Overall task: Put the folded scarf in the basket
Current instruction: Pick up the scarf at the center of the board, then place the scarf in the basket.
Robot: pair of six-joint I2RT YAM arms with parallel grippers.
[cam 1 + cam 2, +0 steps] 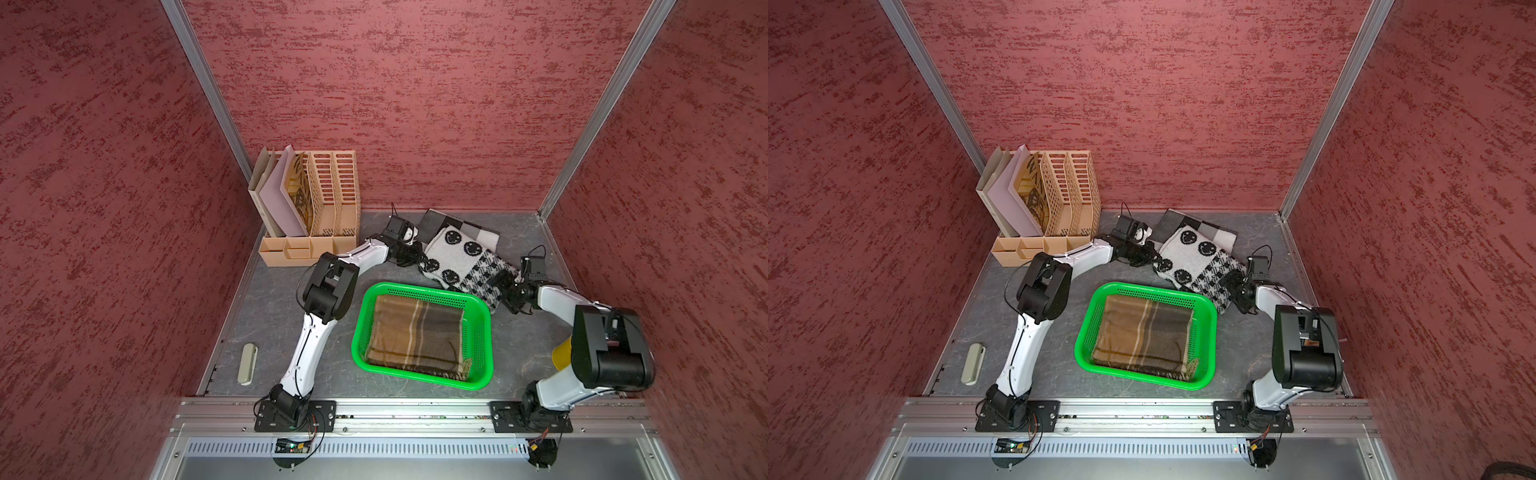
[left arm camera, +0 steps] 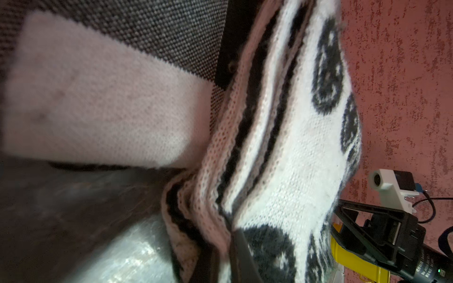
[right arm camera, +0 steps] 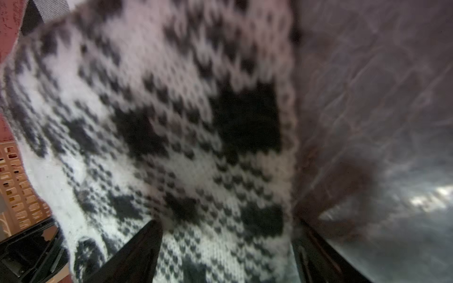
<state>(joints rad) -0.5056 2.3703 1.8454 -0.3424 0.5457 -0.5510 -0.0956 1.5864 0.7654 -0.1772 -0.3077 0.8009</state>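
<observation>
Between both end effectors: scarf (image 1: 461,259), left end effector (image 1: 419,261) clamping edge.

Even, bright top views; wrist views blurred (perhaps by motion).

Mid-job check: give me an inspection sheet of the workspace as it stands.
Surface: grey tabletop, bare patches visible.
Job's things: green basket already holds a brown plaid scarf; smiley scarf folded behind it, on the table.
Clutter: tan file organizer with folders; beige case.
Grippers: left gripper shut on smiley scarf's edge; right gripper open, jaws straddling its other end.
Cables: wrist camera leads.
Surroundings: red textured walls.
</observation>
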